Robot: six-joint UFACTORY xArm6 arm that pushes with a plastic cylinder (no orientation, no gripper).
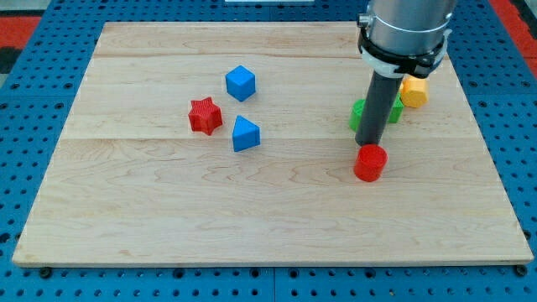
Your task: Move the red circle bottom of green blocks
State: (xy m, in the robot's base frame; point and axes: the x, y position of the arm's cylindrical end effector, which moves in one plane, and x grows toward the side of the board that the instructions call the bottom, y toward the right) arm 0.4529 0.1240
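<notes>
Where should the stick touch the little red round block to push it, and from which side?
There's no gripper, so it's a push, not a grab. The red circle already sits just below the green blocks, with my tip at its top edge. It's round, so I'd probably press the middle of its curved side wall; off-centre it could slip away. For small fixes, come from the view's left or right.

my tip (367,145) touching red circle (370,163), green blocks (359,113) behind
</notes>
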